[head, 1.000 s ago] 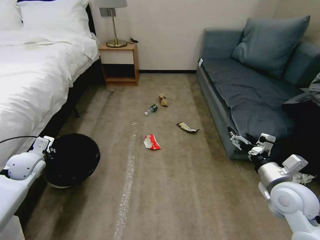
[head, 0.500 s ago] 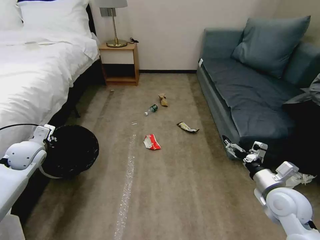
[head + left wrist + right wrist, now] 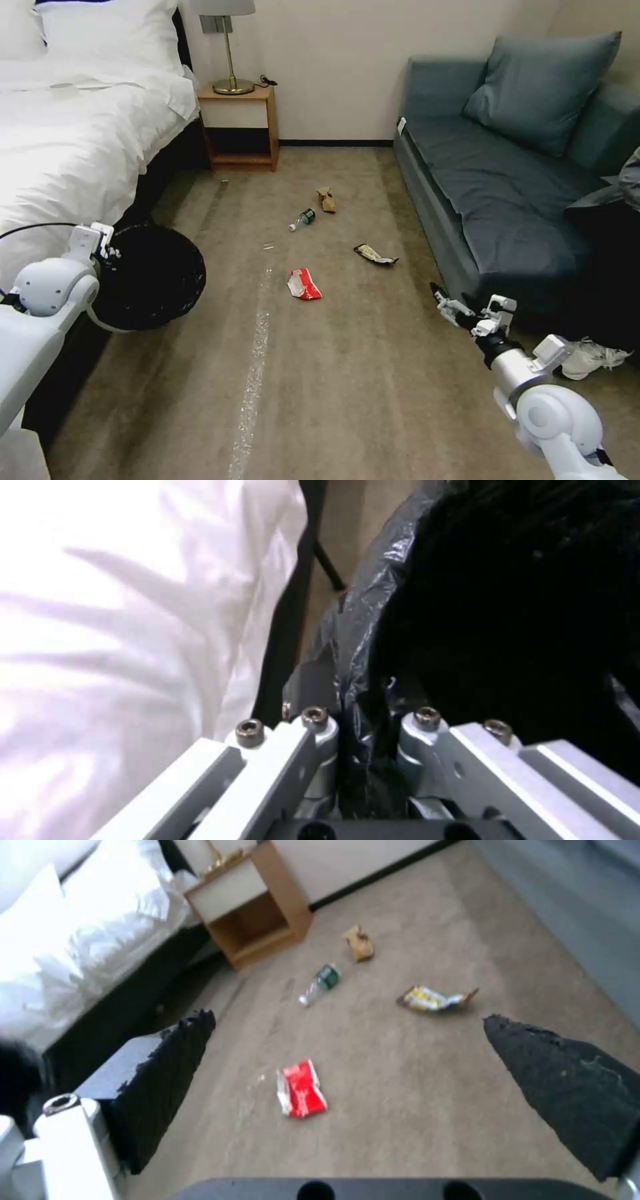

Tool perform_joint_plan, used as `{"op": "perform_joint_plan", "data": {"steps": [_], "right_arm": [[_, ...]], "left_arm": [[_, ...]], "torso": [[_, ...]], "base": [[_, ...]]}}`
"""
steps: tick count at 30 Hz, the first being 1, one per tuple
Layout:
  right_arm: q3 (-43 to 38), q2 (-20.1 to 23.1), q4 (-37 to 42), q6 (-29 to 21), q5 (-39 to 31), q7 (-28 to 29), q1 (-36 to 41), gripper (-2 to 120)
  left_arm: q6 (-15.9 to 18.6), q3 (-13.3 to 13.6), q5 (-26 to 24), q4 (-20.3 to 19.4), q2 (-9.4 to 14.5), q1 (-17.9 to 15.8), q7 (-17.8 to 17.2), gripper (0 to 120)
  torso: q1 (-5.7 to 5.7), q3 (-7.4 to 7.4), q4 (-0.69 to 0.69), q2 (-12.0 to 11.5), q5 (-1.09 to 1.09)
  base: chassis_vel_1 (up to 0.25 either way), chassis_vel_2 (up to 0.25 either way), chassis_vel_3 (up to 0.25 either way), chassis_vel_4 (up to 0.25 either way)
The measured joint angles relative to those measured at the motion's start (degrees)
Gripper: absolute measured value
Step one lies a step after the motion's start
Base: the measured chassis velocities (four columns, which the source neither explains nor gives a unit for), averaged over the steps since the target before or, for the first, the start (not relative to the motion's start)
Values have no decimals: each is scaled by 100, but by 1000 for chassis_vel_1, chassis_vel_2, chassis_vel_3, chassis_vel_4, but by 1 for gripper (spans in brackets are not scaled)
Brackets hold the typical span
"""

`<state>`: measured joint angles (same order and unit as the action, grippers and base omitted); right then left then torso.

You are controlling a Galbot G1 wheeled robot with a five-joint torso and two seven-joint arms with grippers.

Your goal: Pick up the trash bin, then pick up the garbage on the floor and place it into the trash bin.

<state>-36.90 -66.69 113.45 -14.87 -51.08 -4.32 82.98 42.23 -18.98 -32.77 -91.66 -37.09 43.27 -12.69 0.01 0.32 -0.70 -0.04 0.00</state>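
On the far left is the bed [image 3: 73, 133] with its white sheets. Just beside it, the left gripper [image 3: 360, 720] pinches the rim of the trash bin [image 3: 150, 277], with the crinkly black bag squeezed between its fingers. The bin is tipped, so its round dark mouth faces up and toward the camera. It hangs low by the side of the bed, at the left of the carpet [image 3: 347, 400].

Past the bed, a small wooden night table [image 3: 241, 127] stands at the wall.

The garbage lies in the middle of the carpet, well apart from the bin. The red-and-white wrapper [image 3: 303, 284] is the nearest piece, and its long side runs away from the robot. Behind it lies the little bottle [image 3: 301, 220] on its side. Its white cap points to the left and toward the robot, and its green label end points to the back right. Just beyond the bottle is the crumpled brown paper [image 3: 326, 199]. To the right lies the yellow-and-black wrapper [image 3: 375, 254], with its long side running left to right.

On the right, the right gripper [image 3: 347, 1060] hangs low above the carpet, near the bottom of the grey sofa [image 3: 507, 180]. Its two black fingers [image 3: 167, 1075] are spread wide with nothing between them. It points toward the garbage.
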Motion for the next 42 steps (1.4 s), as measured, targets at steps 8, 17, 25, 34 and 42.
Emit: {"op": "perform_joint_plan", "data": {"steps": [8,17,25,34,42], "right_arm": [[138,-46,-233,149,354,-149,23,100],[149,24,-228,189,355,-167,16,100],[149,27,-175,181,366,-162,13,100],[150,-74,-88,192,465,-157,86,100],[128,-92,-11,225,493,-157,168,100]], "left_arm": [[1,183,-162,-154,27,-129,-95,6],[2,34,-162,-294,99,175,-49,6],[1,-215,-202,-428,254,444,34,6],[0,-484,-215,-609,351,812,80,6],[-1,-673,-204,-721,396,1022,153,6]], "torso": [[0,0,0,0,1],[0,0,0,0,-1],[0,0,1,0,0],[0,0,0,0,0],[0,-1,0,1,0]], "base": [[0,0,0,0],[0,0,0,0],[0,0,0,0],[0,0,0,0],[0,0,0,0]]}}
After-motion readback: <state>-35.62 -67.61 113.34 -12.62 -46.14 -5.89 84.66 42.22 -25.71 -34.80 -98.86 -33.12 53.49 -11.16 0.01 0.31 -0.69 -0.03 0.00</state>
